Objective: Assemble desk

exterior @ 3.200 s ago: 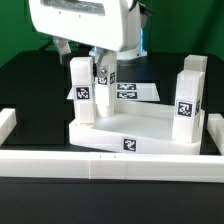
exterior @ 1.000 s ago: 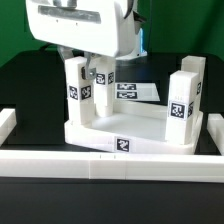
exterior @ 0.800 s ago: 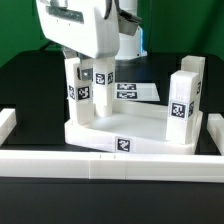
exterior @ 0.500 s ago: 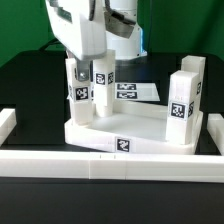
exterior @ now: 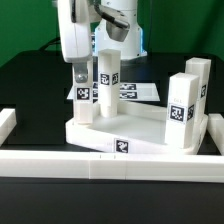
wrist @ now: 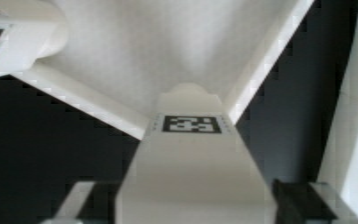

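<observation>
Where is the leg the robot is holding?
In the exterior view, the held leg stands upright at the tabletop's back left corner, between the fingers, just left of another leg and in front of the marker board.

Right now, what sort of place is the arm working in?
Most likely a lab test bench, not a home or workshop: a black table fenced by a long white border rail, a flat white marker board fixed on it, and printed square tags on the white plastic block legs.
</observation>
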Controlling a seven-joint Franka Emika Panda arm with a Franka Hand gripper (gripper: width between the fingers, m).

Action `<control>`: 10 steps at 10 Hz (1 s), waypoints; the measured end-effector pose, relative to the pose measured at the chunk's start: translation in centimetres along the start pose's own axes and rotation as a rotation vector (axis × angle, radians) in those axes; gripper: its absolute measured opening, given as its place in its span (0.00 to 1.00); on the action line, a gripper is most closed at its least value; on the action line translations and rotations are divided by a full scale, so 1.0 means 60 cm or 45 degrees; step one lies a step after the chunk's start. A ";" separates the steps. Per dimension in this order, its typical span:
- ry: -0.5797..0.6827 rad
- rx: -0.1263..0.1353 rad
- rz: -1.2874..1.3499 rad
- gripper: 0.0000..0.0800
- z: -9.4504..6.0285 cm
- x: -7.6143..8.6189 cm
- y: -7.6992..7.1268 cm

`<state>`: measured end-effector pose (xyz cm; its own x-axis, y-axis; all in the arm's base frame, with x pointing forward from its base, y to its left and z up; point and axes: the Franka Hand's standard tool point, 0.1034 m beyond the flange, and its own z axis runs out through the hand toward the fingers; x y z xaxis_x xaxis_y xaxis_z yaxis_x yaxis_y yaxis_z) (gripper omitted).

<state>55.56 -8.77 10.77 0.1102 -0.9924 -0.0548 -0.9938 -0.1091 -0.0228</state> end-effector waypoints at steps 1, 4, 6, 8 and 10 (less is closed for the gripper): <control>-0.003 -0.015 -0.041 0.68 0.001 -0.002 0.001; 0.003 -0.017 -0.354 0.81 0.000 -0.001 -0.002; 0.002 -0.018 -0.532 0.81 0.000 -0.001 -0.002; 0.001 -0.017 -0.716 0.81 0.000 0.000 -0.002; 0.010 -0.025 -0.917 0.81 -0.001 0.000 -0.003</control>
<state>55.74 -8.72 10.83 0.7385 -0.6737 -0.0261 -0.6742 -0.7378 -0.0325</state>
